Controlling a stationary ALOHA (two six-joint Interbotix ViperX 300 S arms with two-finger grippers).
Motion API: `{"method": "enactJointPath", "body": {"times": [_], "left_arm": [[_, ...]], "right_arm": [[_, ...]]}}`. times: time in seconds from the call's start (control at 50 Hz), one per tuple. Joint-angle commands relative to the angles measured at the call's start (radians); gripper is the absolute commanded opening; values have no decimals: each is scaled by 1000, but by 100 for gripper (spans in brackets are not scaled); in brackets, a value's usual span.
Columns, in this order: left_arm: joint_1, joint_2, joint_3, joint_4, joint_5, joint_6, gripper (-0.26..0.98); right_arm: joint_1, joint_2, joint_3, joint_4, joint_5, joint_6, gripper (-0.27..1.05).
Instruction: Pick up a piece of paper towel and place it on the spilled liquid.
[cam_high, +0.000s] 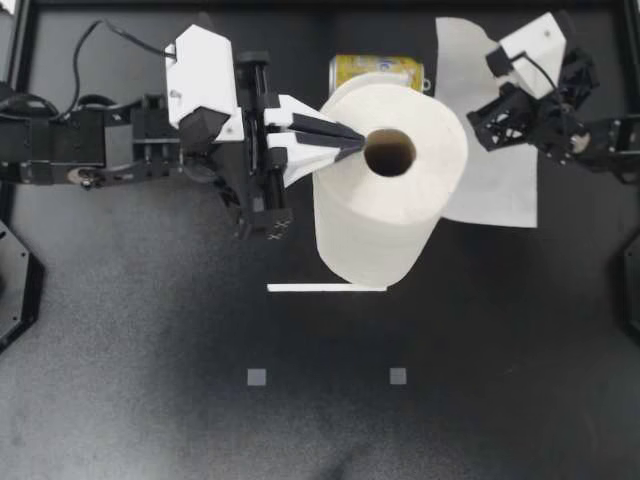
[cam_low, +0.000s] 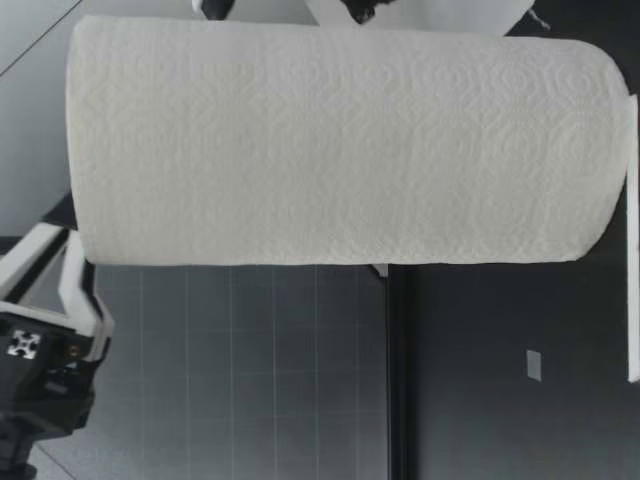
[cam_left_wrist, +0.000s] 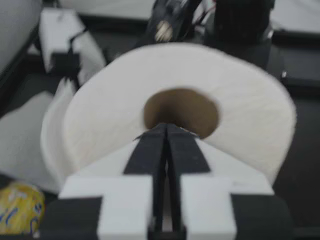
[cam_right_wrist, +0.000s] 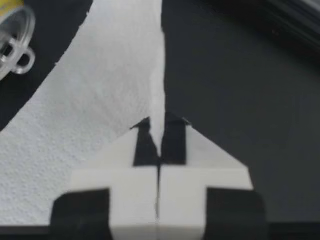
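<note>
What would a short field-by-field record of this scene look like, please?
roll: upright, mid-table
left gripper: shut, resting on the roll's top
right gripper: shut on the sheet's edge
sheet: spread beside the roll, near the can
can: on its side, partly hidden by the roll
spill: none visible

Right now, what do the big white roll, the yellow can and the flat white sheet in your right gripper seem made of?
Big white roll: soft embossed paper, matte, brown cardboard-looking core. Yellow can: probably thin metal, glossy printed wall, pull-tab end. Flat white sheet in my right gripper: same dimpled matte paper.
</note>
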Motion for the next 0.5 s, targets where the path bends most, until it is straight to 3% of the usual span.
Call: {"method": "enactJointPath", "body": {"times": [0.0,0.48], "left_arm": [[-3,-35,-5,8,-51,0,10],[-3,-155,103,20,-198,-3,10]], "right_arm": [[-28,14,-44,-12,-2,-3,-16],[-104,121,-184,2,-60,-130,-15]]}}
